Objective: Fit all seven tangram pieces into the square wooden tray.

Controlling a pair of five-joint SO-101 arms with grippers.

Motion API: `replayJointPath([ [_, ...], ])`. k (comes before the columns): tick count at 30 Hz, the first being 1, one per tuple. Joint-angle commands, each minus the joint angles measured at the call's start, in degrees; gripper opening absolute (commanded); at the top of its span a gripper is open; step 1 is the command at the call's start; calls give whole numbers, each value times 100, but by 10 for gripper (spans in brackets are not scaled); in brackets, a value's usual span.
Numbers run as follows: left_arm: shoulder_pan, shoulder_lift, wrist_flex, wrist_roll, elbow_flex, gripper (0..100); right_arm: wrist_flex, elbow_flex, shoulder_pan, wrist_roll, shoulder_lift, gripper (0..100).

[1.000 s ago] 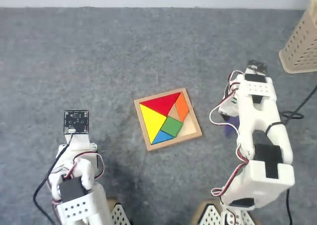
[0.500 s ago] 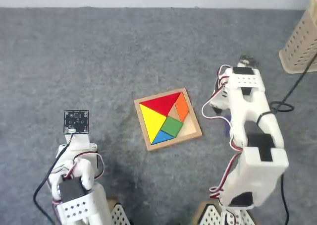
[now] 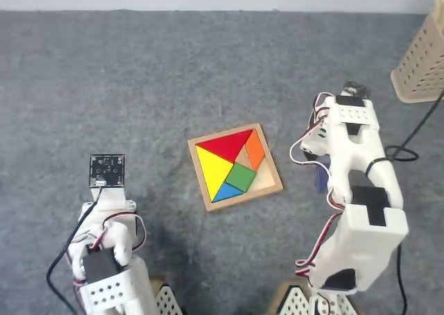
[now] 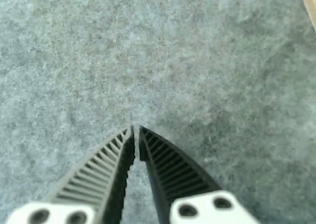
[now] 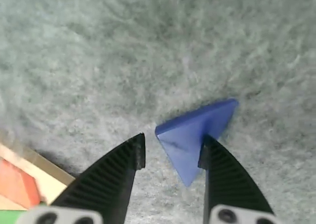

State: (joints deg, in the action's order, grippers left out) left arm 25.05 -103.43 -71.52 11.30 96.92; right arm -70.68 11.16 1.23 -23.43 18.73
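The square wooden tray [image 3: 272,188] lies mid-carpet holding a red triangle [image 3: 225,145], a yellow triangle [image 3: 211,169], an orange piece [image 3: 255,150], a green square [image 3: 241,177] and a small blue triangle [image 3: 227,191], with bare wood beside the green square. A dark blue triangle [image 5: 195,132] lies on the carpet right of the tray, partly under the right arm [image 3: 354,155]. My right gripper [image 5: 173,140] is open and low over it: one finger overlaps the triangle's edge, the other stands off its corner. My left gripper [image 4: 134,131] is shut over bare carpet, its arm [image 3: 104,249] folded back at the near left.
A beige perforated basket [image 3: 422,51] stands at the far right edge. Grey carpet covers the whole table. A corner of the tray [image 4: 312,2] shows far off in the left wrist view. Wires hang along the right arm.
The right arm swung a little to the left, then partly back to the right, staying over the dark blue triangle. The left arm and the tray pieces did not move.
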Motion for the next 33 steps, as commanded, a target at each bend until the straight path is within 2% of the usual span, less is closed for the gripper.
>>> replayJointPath([
  [1,18,-79,-44,26,-40,13,-66,264,295,255,136,188],
  [14,18,-79,-44,26,-40,13,101,624,330,457,101,186],
  [18,18,-79,-44,26,-40,13,127,615,338,475,92,79],
  [21,18,-79,-44,26,-40,13,101,484,312,993,13,2],
  [26,18,-79,-44,26,-40,13,-303,325,259,1143,-778,6],
  [29,18,-79,-44,26,-40,13,-488,308,-198,1152,-1552,6],
  [33,18,-79,-44,26,-40,13,-541,334,-1270,1415,-2352,6],
])
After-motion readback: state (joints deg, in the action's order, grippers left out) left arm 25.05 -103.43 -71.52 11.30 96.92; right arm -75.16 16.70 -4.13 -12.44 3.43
